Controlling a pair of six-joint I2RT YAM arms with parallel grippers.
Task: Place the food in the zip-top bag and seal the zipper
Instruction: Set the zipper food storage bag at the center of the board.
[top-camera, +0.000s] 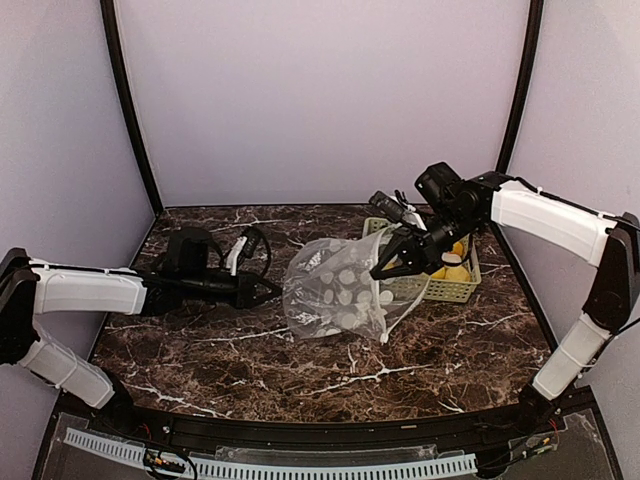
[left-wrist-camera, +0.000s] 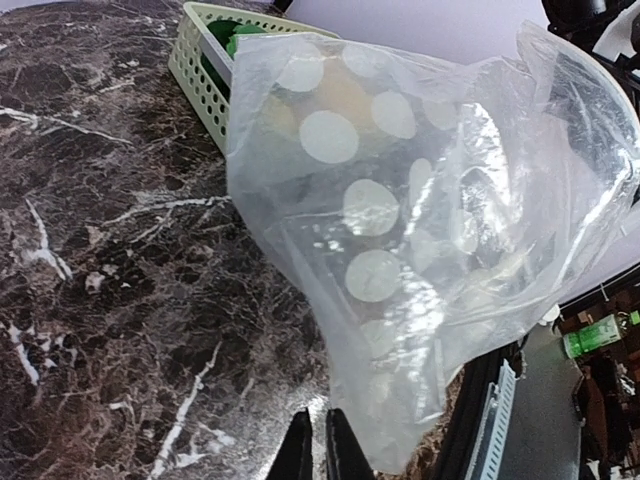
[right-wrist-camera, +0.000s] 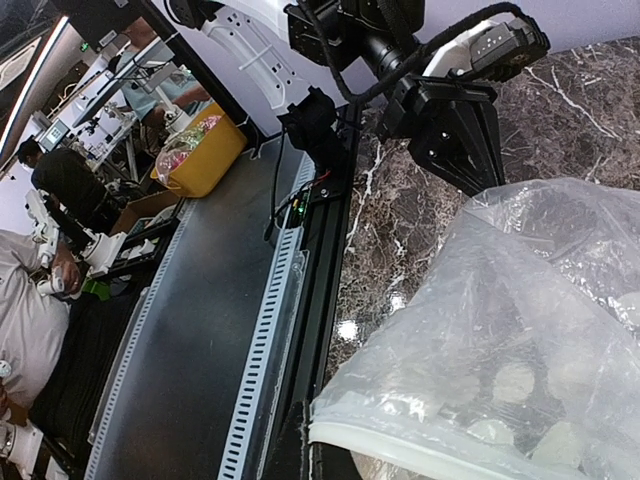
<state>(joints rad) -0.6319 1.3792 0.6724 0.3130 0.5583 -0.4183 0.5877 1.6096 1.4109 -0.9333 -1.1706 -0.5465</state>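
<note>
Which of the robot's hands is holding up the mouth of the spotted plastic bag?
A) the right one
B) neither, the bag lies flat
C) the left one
A: the right hand is shut on the zipper edge of the zip-top bag, holding it above the table.

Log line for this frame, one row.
right hand: shut on zip-top bag mouth | left hand: closed at bag edge | food: in basket

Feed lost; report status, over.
Right fingers shut on mouth of clear dotted plastic bag. Left fingers closed at its edge, grip unclear. Toy food in green slotted basket.
</note>
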